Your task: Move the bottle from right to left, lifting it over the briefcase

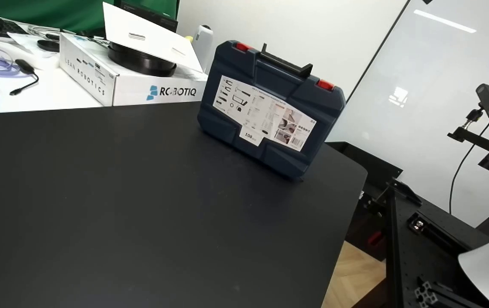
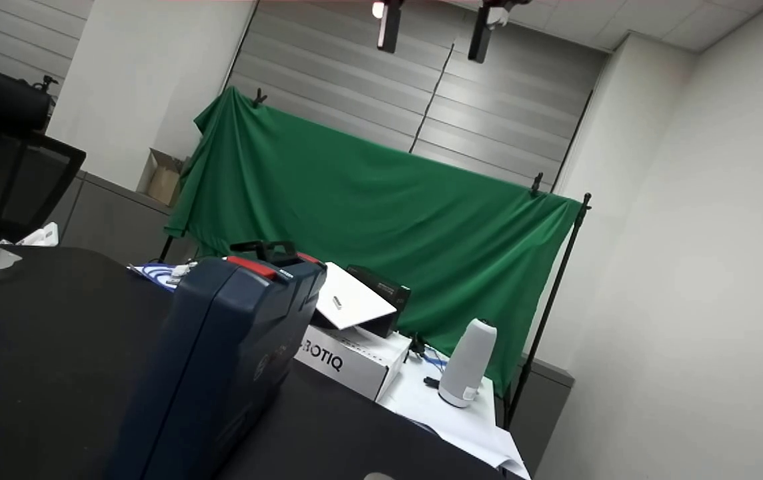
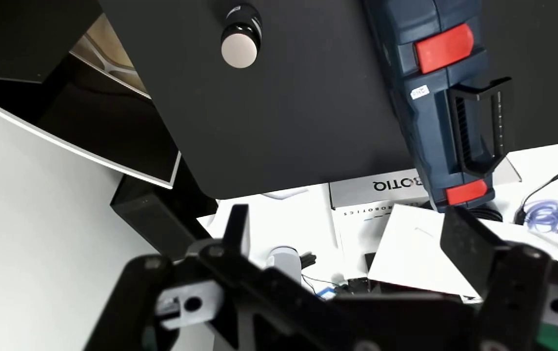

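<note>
Bottle (image 3: 241,36): dark, with a pale cap (image 3: 239,50), between 11 and 12 o'clock in the wrist view, the only view where we see it clearly. It looks upright on the worktop (image 1: 142,192), which suits a grip round its sides.
Case (image 1: 266,107): on its long edge, near 1 o'clock in an exterior view, and at the bottle's 3 to 4 o'clock in the wrist view, well apart. We take it as a wall set there on purpose, so that sliding won't do and lifting must.
Handle (image 1: 285,63): on the case's 12 to 1 o'clock side in an exterior view, making its peak. A low crossing could snag the bottle and, we suspect, tip the case off its narrow edge.
Hand (image 3: 348,231): fingers (image 2: 389,30) wide apart, nothing between them gripped; in an exterior view they hang at the 12 o'clock edge. We read this as readiness: the grasp is not yet made, and the next move calls for going toward 11 o'clock in the wrist view, and down.
Box (image 1: 163,90): beyond the worktop's 12 o'clock edge in an exterior view, carrying a tilted white panel (image 1: 154,37); probably parked there, outside our route.
</note>
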`<action>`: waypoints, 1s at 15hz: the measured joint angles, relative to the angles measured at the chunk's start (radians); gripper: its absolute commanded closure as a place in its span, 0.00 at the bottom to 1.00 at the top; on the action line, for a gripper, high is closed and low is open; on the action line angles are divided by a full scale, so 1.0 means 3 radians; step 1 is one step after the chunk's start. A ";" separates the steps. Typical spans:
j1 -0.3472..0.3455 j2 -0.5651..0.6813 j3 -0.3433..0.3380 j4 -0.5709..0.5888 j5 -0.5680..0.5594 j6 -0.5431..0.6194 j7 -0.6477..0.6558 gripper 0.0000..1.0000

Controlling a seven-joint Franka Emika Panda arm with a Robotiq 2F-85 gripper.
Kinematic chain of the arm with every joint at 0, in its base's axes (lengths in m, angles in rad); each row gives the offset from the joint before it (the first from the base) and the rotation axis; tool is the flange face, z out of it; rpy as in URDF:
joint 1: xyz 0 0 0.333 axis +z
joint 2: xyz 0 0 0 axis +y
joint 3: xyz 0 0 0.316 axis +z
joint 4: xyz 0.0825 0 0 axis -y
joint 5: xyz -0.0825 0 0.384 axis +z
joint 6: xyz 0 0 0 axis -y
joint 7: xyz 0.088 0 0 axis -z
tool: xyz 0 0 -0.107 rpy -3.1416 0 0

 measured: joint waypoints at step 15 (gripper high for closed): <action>0.0077 0.0950 0.0111 -0.0110 -0.0011 0.0971 0.0045 0.00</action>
